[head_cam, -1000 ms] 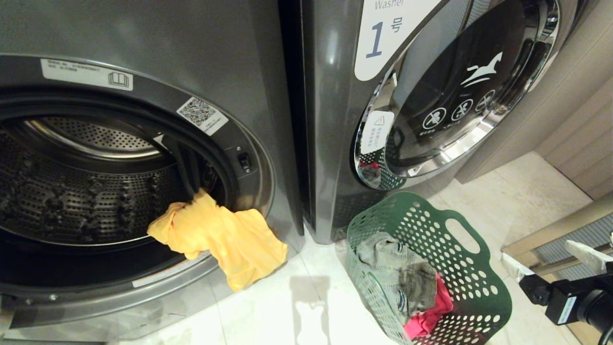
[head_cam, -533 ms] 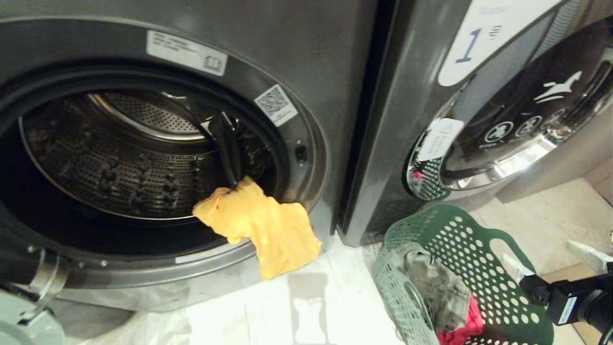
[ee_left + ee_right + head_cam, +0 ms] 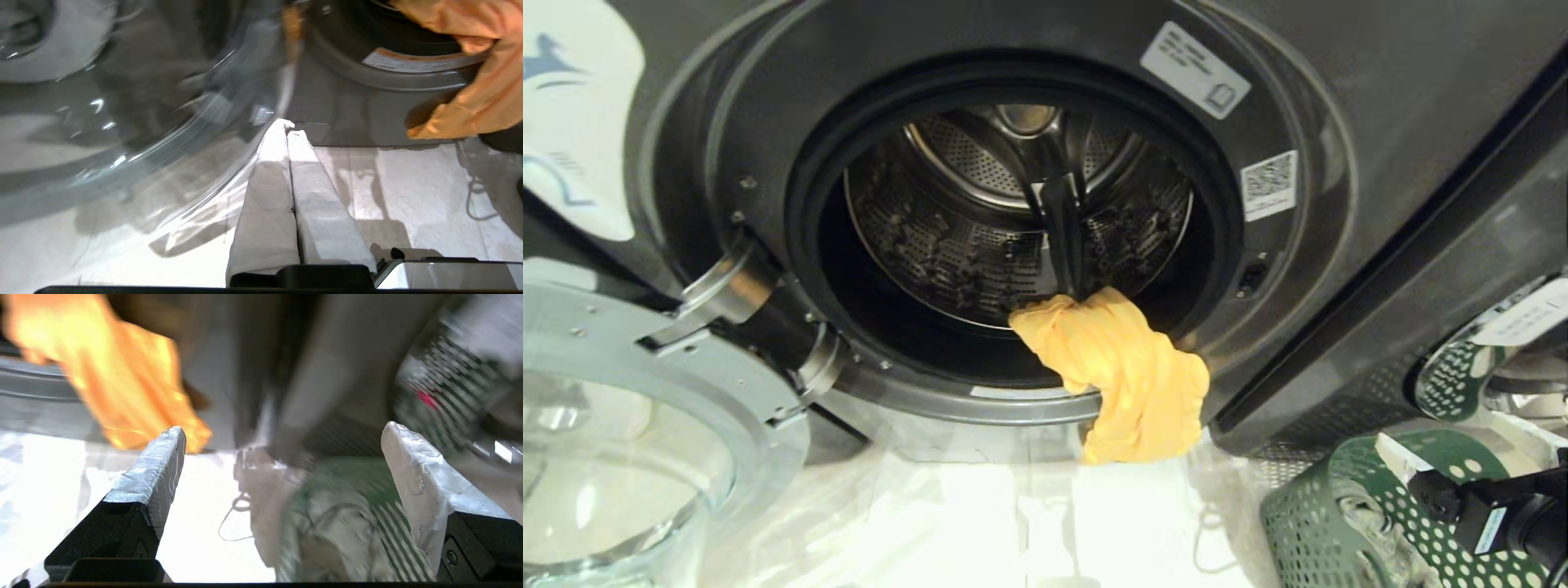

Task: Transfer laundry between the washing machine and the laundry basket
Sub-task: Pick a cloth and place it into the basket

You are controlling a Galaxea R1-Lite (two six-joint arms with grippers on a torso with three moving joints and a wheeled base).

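Washing machine [image 3: 1380, 122] bears unreadable white stickers [image 3: 1194, 69].

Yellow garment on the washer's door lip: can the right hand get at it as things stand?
Probably yes. The right hand is open and empty, the yellow garment hangs over the open washer's rim, and only bare floor shows between them.

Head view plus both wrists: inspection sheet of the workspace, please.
Surface: pale glossy floor, bare in front of the washer.
Job's things: washing machine with its glass door swung open; orange-yellow garment draped over the drum lip, hanging outside; laundry basket at lower right, grey cloth inside.
Clutter: nothing seen.
Grippers: left gripper low over the floor, jaws shut, empty; right gripper over the basket, jaws wide open, empty.
Cables: thin looped cord on the floor.
Surroundings: neighbouring washer at right.
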